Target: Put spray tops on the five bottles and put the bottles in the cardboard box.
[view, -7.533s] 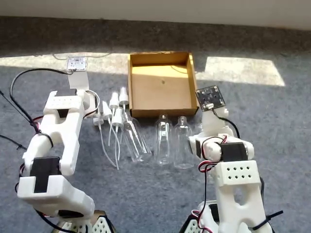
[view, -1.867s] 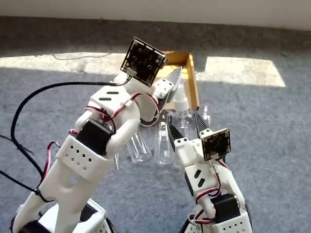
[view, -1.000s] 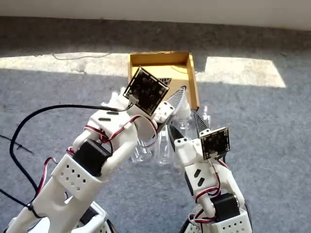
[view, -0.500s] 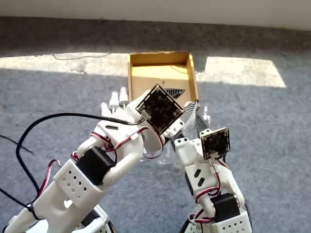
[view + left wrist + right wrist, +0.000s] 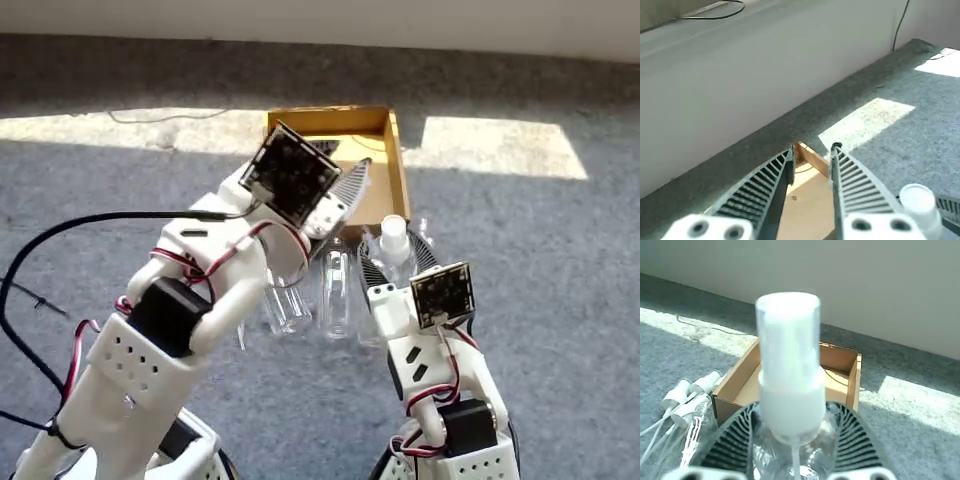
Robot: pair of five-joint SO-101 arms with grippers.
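Note:
My right gripper (image 5: 398, 262) is shut on an upright clear bottle (image 5: 392, 268) that carries a white spray top (image 5: 394, 232). In the right wrist view the spray top (image 5: 789, 370) stands between my ribbed fingers (image 5: 732, 442), with the cardboard box (image 5: 842, 365) behind it. My left gripper (image 5: 348, 183) hangs open above the box's near edge, nothing between its fingers (image 5: 772, 180). Its own view has the box (image 5: 812, 156) past the tips and the capped top (image 5: 918, 201) to one side. Two more bare bottles (image 5: 337, 285) lie beside the held one.
Loose spray tops (image 5: 687, 392) with long tubes and a clear bottle (image 5: 692, 427) lie on the grey carpet beside the box. The left arm (image 5: 200, 290) covers much of that area from above. A thin cable (image 5: 150, 118) lies at the back left.
The left gripper has let go of the spray top, which now sits on the bottle in the right gripper, and has drawn up and back toward the box.

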